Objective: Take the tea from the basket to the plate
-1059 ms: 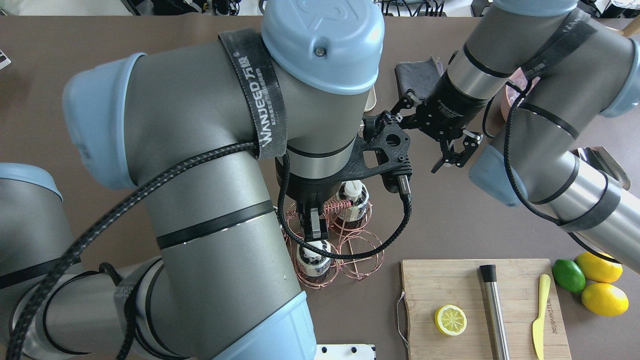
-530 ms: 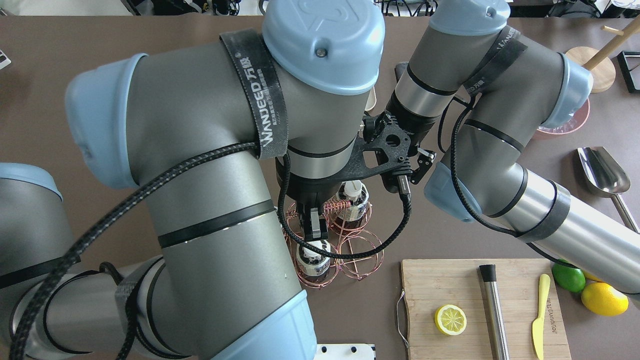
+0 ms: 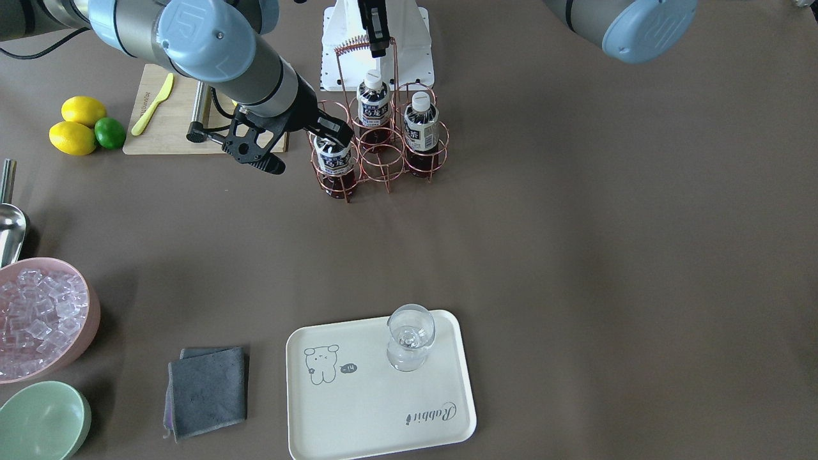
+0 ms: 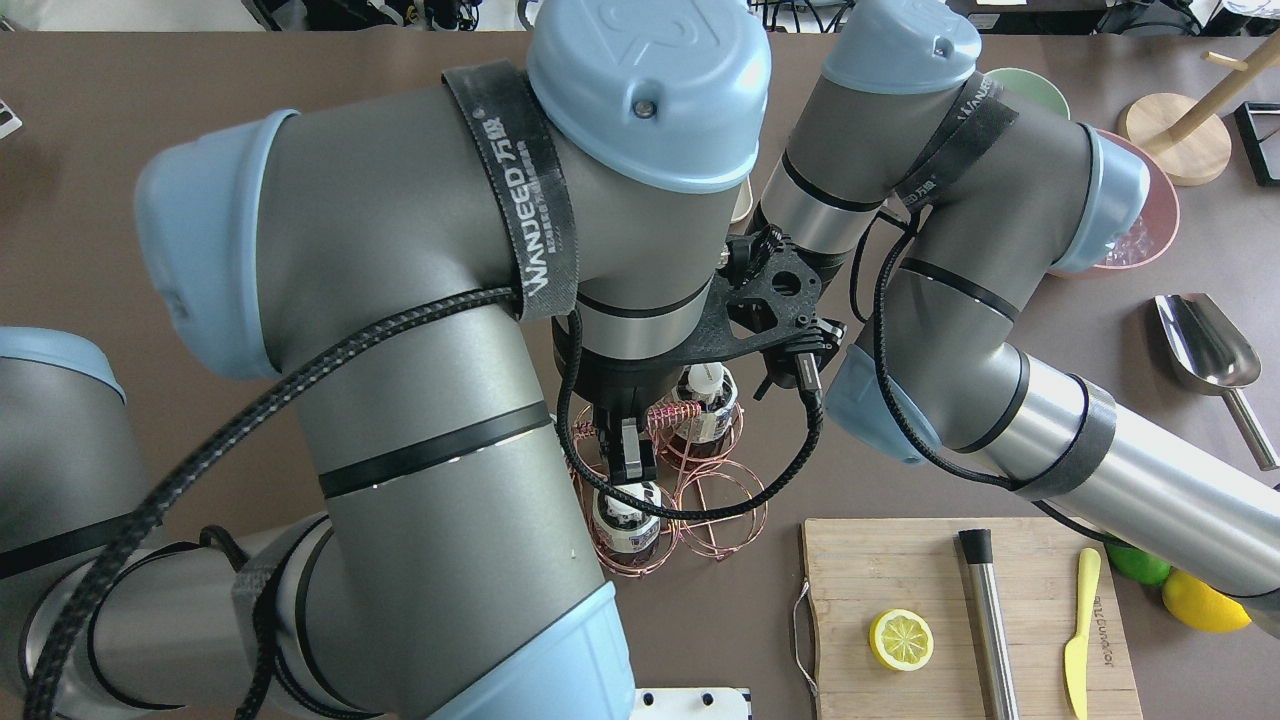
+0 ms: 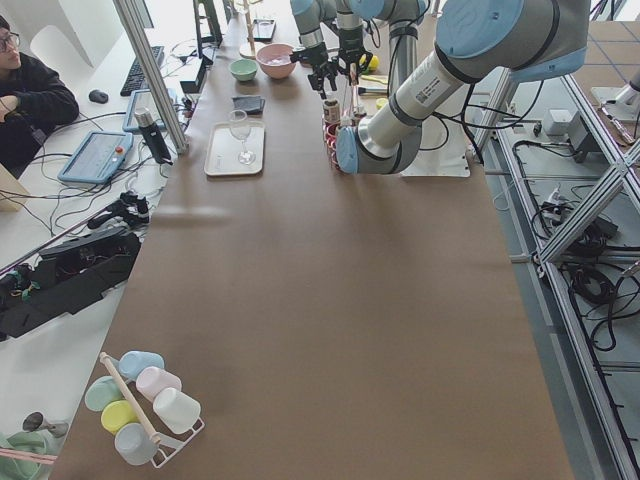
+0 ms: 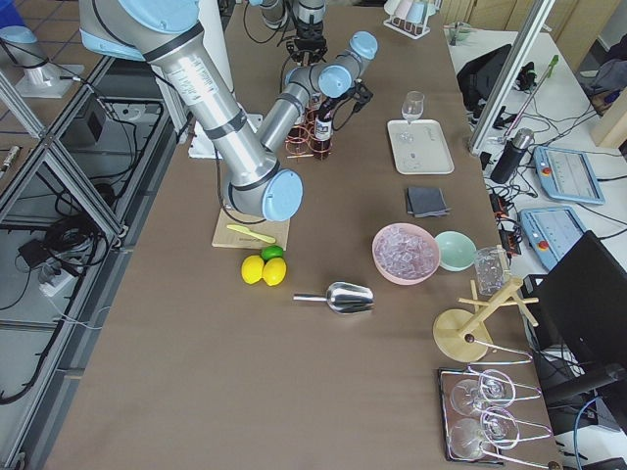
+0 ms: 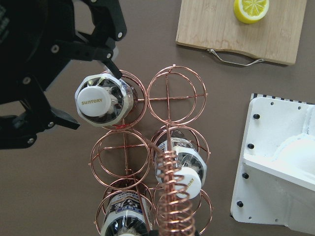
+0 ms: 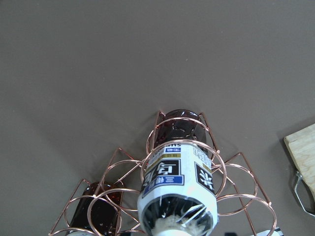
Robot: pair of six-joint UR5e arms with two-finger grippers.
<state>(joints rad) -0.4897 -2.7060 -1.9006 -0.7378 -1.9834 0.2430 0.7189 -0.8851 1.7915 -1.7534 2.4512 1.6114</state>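
The copper wire basket (image 3: 383, 153) stands mid-table with three tea bottles in it. My left gripper (image 3: 374, 32) is shut on the coiled grip of the basket's handle (image 4: 670, 415). My right gripper (image 3: 329, 133) is open, with one black finger (image 7: 112, 66) on either side of the top of the corner tea bottle (image 7: 98, 101), which stands upright in its ring. That bottle fills the bottom of the right wrist view (image 8: 177, 182). The other two bottles (image 3: 372, 102) (image 3: 420, 121) stand untouched. The cream Rabbit plate (image 3: 377, 409) lies far off at the operators' side.
A clear stemmed glass (image 3: 409, 335) stands on the plate. The cutting board (image 4: 960, 610) with a lemon half, muddler and yellow knife lies beside the basket. Lemons and a lime (image 3: 80, 128), the pink ice bowl (image 3: 38, 319), a green bowl (image 3: 41, 421), a grey cloth (image 3: 208, 390) and a metal scoop (image 4: 1205, 345) lie around.
My right arm has swung in from the right and come down over the basket's far corner bottle. My left arm and the basket have not moved.
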